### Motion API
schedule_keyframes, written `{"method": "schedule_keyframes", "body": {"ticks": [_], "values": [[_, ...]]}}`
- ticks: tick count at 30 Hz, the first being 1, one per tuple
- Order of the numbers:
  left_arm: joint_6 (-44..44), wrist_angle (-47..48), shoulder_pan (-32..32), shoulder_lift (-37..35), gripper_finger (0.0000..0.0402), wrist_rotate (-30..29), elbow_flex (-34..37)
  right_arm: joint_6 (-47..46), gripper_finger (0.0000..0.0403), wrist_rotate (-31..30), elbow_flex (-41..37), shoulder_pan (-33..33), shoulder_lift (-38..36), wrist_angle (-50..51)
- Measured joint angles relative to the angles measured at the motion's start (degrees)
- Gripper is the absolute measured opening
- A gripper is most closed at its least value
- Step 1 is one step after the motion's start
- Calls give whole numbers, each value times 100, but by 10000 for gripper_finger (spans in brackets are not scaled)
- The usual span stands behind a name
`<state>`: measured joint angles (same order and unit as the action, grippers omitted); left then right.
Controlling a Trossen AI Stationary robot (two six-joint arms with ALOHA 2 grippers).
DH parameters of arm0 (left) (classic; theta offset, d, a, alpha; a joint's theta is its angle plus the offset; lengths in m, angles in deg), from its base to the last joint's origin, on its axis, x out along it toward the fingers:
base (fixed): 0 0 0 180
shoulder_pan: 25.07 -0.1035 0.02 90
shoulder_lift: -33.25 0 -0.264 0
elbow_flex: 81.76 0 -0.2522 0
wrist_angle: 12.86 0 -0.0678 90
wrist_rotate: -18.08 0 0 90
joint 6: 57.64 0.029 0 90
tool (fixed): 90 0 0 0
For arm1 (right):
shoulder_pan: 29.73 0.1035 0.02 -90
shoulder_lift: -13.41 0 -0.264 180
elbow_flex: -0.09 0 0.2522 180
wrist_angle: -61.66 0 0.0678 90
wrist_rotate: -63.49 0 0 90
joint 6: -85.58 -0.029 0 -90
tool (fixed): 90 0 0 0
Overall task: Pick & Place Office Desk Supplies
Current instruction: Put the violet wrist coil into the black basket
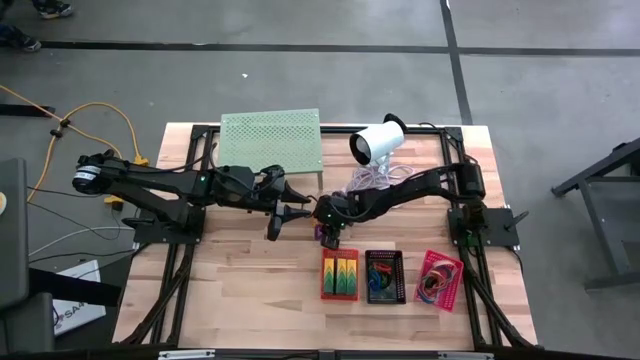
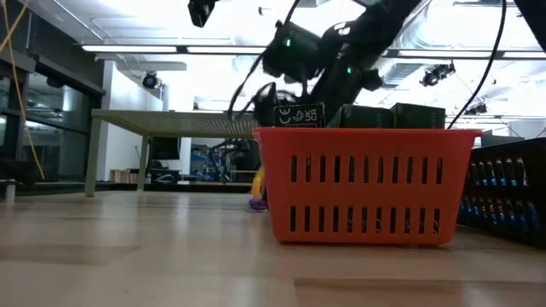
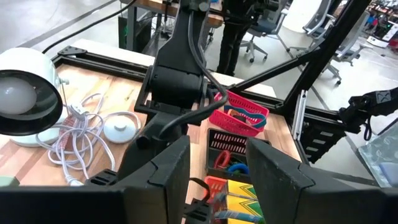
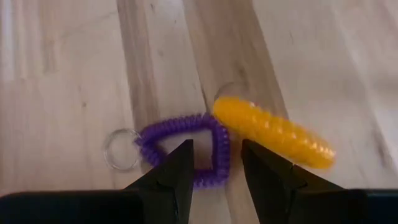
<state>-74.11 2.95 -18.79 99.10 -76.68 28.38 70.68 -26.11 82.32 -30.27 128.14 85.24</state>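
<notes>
A purple coil loop (image 4: 177,126) with a metal ring (image 4: 121,149) lies flat on the wooden table, and a yellow coil loop (image 4: 273,134) lies against its corner. My right gripper (image 4: 216,152) is open just above the purple loop, slanting down, one finger on each side of the loop's strand nearest the yellow coil. In the high view it (image 1: 328,234) is mid-table, beyond the red basket (image 1: 340,275). My left gripper (image 1: 285,207) is open and held high beside it. The red basket holds green packs (image 1: 340,272).
A black basket (image 1: 384,277) and a pink basket (image 1: 440,278) with coloured loops stand to the right of the red one, near the front edge. At the back are a pale-green perforated stand (image 1: 270,138) and a white cylinder device (image 1: 378,142) with its cable (image 3: 81,140).
</notes>
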Motion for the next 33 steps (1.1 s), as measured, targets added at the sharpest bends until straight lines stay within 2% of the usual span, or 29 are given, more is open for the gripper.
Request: {"method": "schedule_keyframes", "body": {"ticks": [8, 27, 33], "values": [[0, 3, 0, -2, 152, 0, 0, -2, 119, -25, -3, 0, 6, 29], [0, 1, -1, -2, 152, 0, 0, -2, 23, 9, -5, -4, 6, 29], [0, 1, 1, -2, 152, -1, 2, -1, 15, 17, -5, -2, 6, 42]]}}
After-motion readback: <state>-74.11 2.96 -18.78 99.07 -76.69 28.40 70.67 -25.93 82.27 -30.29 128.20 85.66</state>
